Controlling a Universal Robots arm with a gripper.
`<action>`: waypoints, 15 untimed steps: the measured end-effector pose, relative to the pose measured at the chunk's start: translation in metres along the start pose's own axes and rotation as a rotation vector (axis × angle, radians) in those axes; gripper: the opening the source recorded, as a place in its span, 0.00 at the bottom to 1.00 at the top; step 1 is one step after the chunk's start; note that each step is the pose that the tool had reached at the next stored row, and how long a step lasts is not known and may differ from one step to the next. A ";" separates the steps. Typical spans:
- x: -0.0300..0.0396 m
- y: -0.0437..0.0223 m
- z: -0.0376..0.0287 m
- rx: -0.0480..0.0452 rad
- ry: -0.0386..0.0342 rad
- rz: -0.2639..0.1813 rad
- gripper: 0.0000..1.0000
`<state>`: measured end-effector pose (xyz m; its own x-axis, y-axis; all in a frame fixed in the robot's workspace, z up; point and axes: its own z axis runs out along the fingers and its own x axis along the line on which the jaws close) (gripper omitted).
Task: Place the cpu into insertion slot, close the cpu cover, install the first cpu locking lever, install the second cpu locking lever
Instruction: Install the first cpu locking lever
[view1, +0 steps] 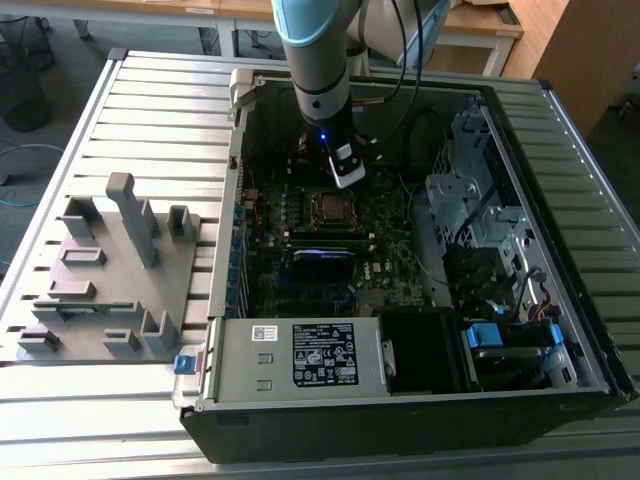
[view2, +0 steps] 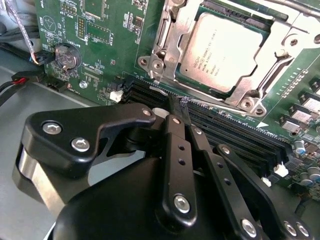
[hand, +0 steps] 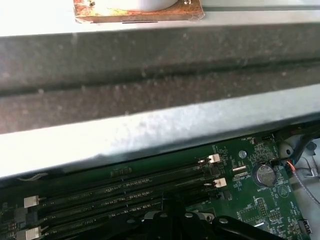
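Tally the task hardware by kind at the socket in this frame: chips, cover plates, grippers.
cpu, seated under the frame: 1
cpu cover, lying down around the chip: 1
gripper, beside the socket by the memory slots: 1
Total: 3

Dull silver metal cpu, shiny metal cpu cover, matt black gripper

grey fixture plate; coin battery; memory slots

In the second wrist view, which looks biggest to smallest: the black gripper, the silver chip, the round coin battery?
1. Gripper, though it sits nearest the camera, which inflates it.
2. Chip, lying in its socket under the metal frame.
3. Coin battery.
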<state>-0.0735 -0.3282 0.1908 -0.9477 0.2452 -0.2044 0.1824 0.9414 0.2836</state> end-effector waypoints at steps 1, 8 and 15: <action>0.0001 -0.0002 0.0005 0.0006 0.0000 0.000 0.10; 0.0002 -0.0015 0.0016 0.0080 -0.0011 -0.003 0.10; -0.0002 -0.0012 0.0003 0.0106 -0.0019 -0.004 0.10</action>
<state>-0.0735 -0.3293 0.1902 -0.9479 0.2417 -0.2073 0.1813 0.9448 0.2728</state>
